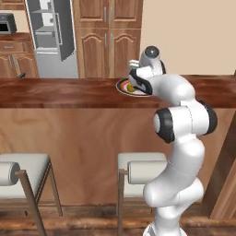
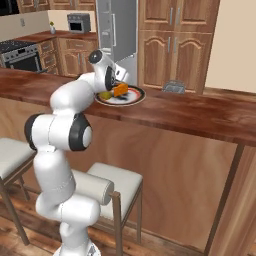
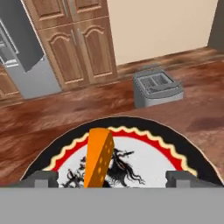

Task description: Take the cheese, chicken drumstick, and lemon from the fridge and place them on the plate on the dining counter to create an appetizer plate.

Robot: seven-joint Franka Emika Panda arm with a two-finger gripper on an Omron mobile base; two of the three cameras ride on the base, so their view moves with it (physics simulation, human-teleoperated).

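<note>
The orange wedge of cheese (image 3: 99, 158) is seen standing upright on the round plate (image 3: 175, 144) with a black rim, red scalloped band and pale centre, between the dark finger tips of the gripper (image 3: 112, 178), whose jaws are spread wide and apart from it; a small yellow lemon (image 2: 105, 95) is seen beside the cheese on the plate. The plate is set on the glossy reddish-brown dining counter (image 1: 60, 92); a grey toaster (image 3: 156, 88) is placed behind it, and the light-grey fridge (image 1: 50, 37) is seen open across the room.

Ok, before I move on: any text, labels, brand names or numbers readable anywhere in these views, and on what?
No readable text in any view.
plate: a dark ink-like figure at its centre with a red and cream scalloped band, a picture, not lettering.
cheese: plain orange, no label.
toaster: no brand mark visible.
fridge: no lettering.
microwave: too small to tell whether its panel bears any marks.
</note>
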